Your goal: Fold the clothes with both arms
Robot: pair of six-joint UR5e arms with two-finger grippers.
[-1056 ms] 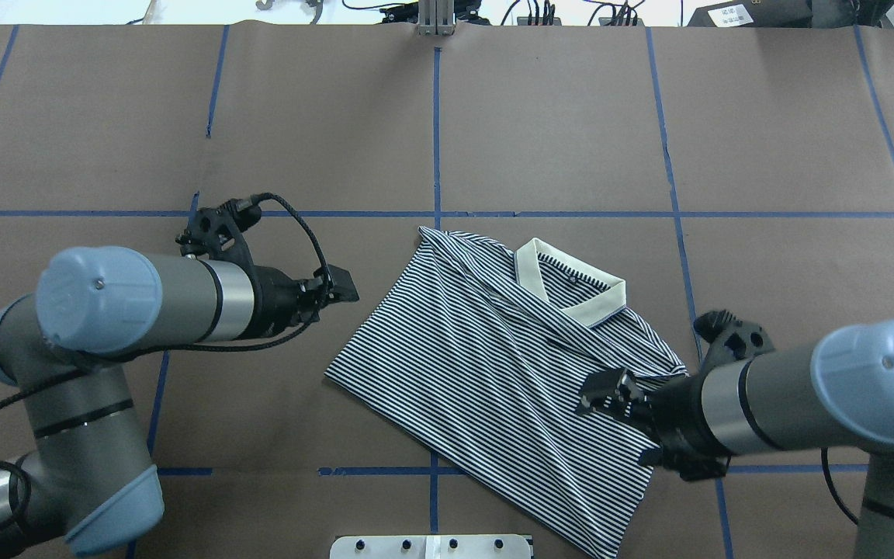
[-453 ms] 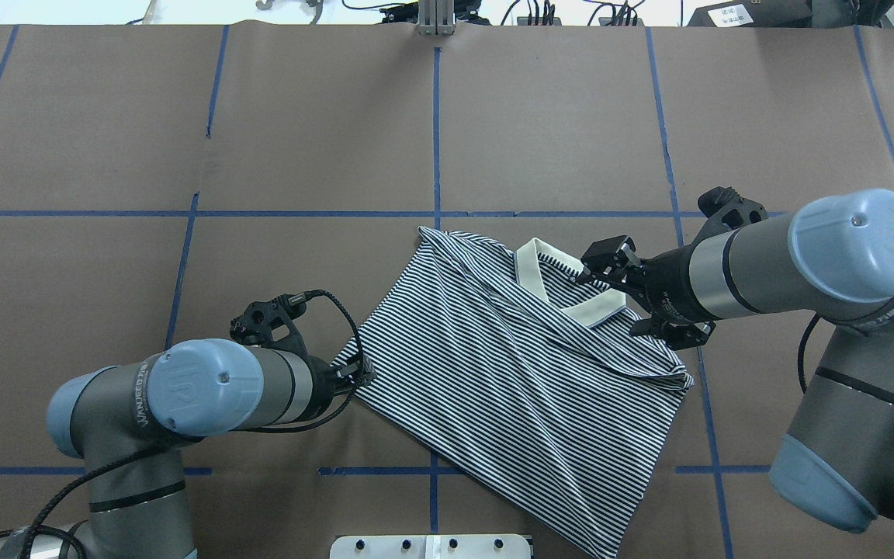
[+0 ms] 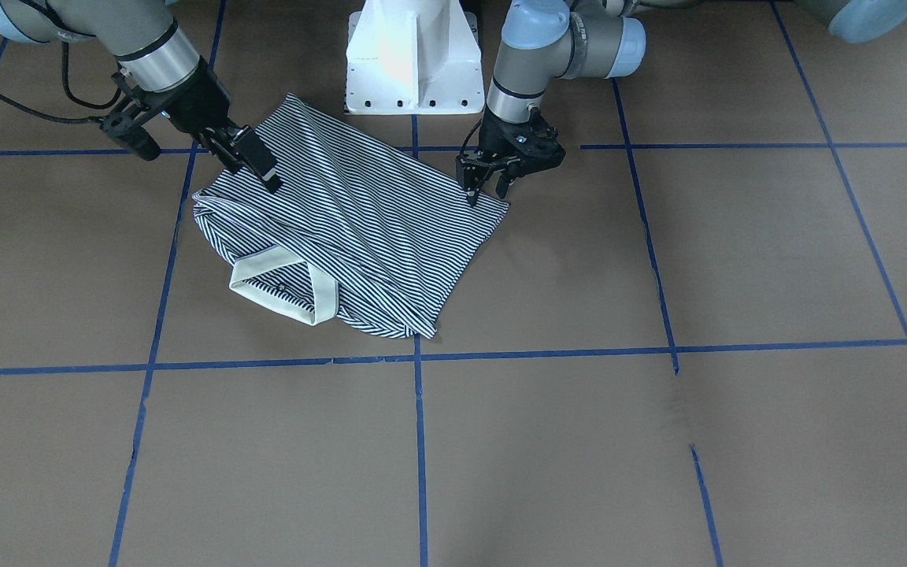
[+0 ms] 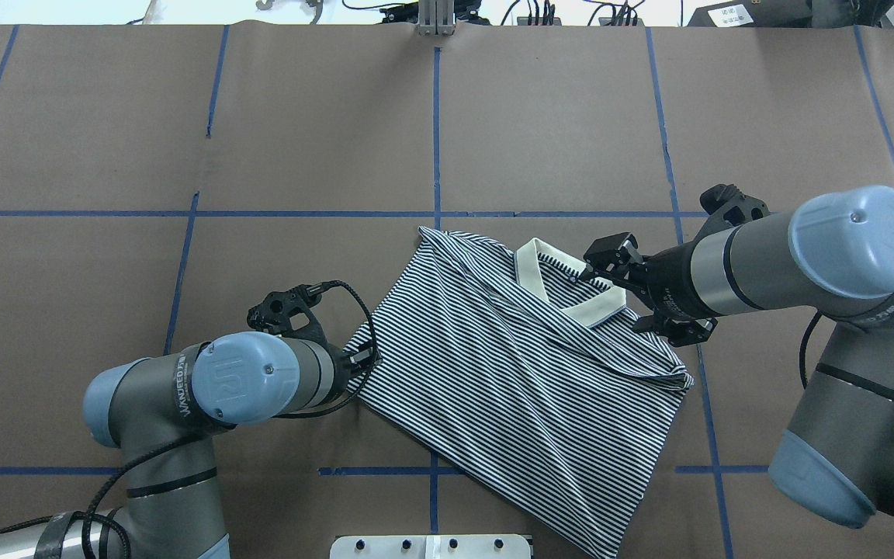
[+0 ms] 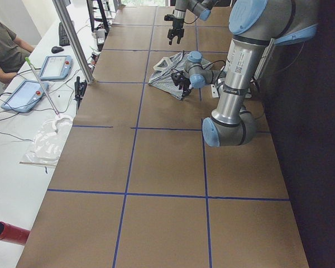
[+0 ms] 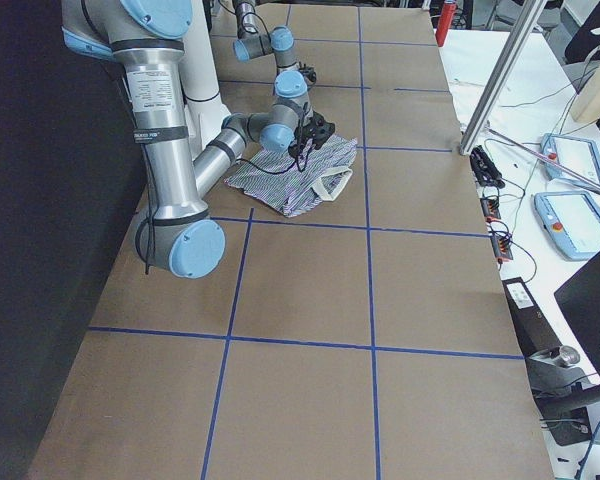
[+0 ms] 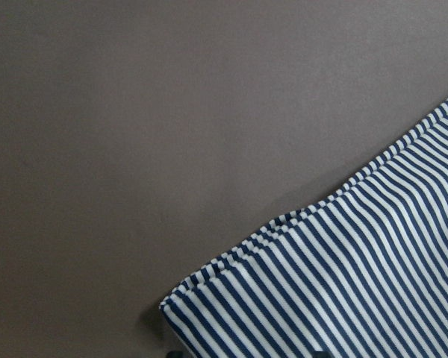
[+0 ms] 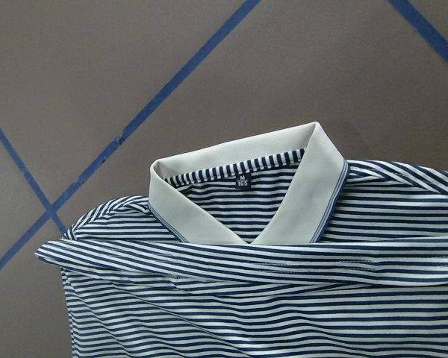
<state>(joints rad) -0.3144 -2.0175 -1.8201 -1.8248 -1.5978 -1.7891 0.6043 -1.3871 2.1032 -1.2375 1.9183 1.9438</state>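
Brown paper covered the worktop [image 4: 556,116], marked into large squares by blue tape lines [image 4: 437,132]. Beyond its far edge stood a white bench with cables.

A navy-and-white striped polo shirt [image 4: 509,365] lay close to the robot-side edge of the worktop, about midway along it and slightly toward the right end. It was partly folded and creased, with the sides turned in, so it made a slanted four-sided shape. Its cream collar [image 8: 313,186] pointed toward the far edge, and a small dark size label [image 8: 242,181] showed inside the neck. The hem corner reached almost to the white pedestal base [image 3: 410,55] at the robot-side edge.

The left gripper [image 3: 486,189] pointed down at the shirt corner nearest the left end of the worktop. Its jaws were parted and gripped nothing. Whether the tips touched the cloth could not be told. The left wrist camera showed that folded corner low in its view, with bare paper around it.

The right gripper [image 4: 608,256] hung over the shirt beside the collar, on the side toward the right end. It was angled down at the shoulder, and its jaws looked parted and empty.

At the side bench, a seated person [image 5: 3,44] was partly visible.
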